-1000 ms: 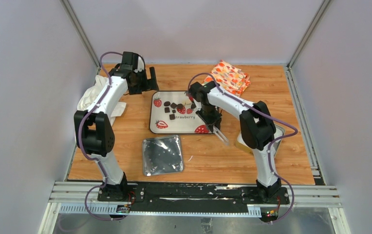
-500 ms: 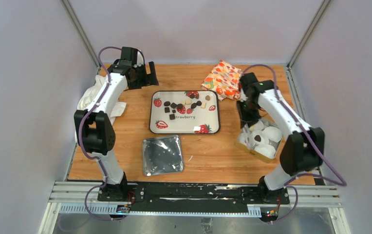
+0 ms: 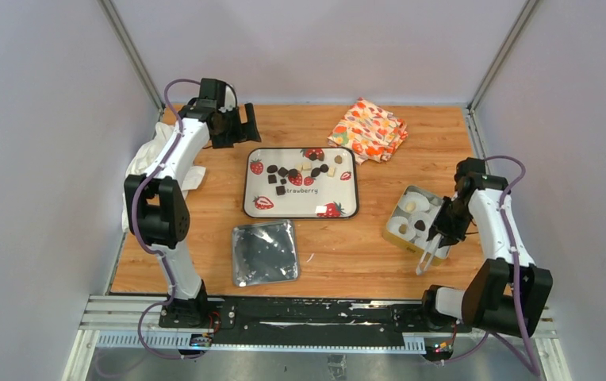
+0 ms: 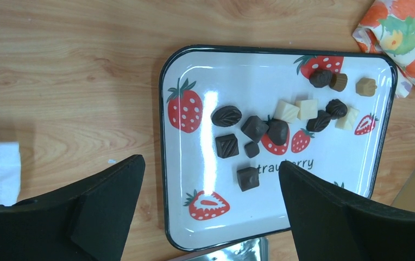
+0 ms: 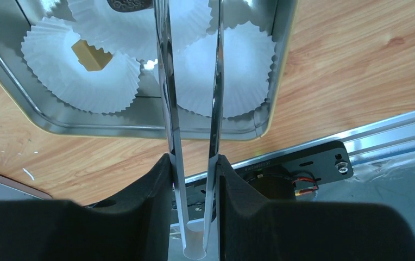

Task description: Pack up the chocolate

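Several chocolate pieces (image 4: 254,128), dark brown, cream and tan, lie on the white strawberry tray (image 3: 300,208). My left gripper (image 4: 211,166) hangs open above the tray's left half, holding nothing; in the top view the left gripper (image 3: 240,127) is at the tray's far left corner. My right gripper (image 5: 193,163) is shut on metal tongs (image 5: 167,109) over the gold box (image 3: 399,238) of white paper cups. The tong blades stand apart and their tips run out of view. One cup holds a tan chocolate (image 5: 91,54), another a dark piece (image 3: 419,225).
A silver lid (image 3: 264,252) lies in front of the tray. A floral cloth (image 3: 370,127) sits at the back right and a white cloth (image 3: 153,159) at the left edge. The arms' base rail (image 5: 303,168) runs close in front of the box's near side.
The right arm has swung with the tongs from the tray's right edge over to the box at the right. The left arm has hardly moved.
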Available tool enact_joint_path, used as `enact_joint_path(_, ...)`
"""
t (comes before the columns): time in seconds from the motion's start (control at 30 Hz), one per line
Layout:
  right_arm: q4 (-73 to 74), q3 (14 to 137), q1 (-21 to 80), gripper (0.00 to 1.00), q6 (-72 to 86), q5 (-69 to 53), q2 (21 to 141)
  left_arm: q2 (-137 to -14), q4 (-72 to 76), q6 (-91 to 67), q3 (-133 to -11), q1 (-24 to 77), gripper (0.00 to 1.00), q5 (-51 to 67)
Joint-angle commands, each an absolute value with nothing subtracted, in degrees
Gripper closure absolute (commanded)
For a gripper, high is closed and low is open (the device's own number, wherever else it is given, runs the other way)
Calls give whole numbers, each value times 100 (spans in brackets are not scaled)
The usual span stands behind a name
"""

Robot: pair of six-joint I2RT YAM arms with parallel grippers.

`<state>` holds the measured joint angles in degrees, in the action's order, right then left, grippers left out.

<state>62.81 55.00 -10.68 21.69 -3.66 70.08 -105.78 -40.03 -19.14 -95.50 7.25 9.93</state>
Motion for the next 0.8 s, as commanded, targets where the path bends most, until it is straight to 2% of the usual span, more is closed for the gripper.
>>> enact_joint_path(0.0, 6106, 5593, -1208, 100, 2099, -597, 7290, -10658, -4022, -1960, -9758, 694, 0, 1171)
enact_joint_path(0.43, 5738, 5701, -1447, 93, 1812, -570, 7901, -10486, -4019, -1890, -9489, 694, 0, 1025)
enact_joint_path(0.63, 5691, 5563, -1509, 71, 1755, -595, 7915, -10468, -4023, -1885, -9440, 695, 0, 1017)
enact_joint_path(0.77, 5658, 5498, -1519, 67, 1732, -623, 7923, -10485, -4020, -1890, -9439, 694, 0, 1020)
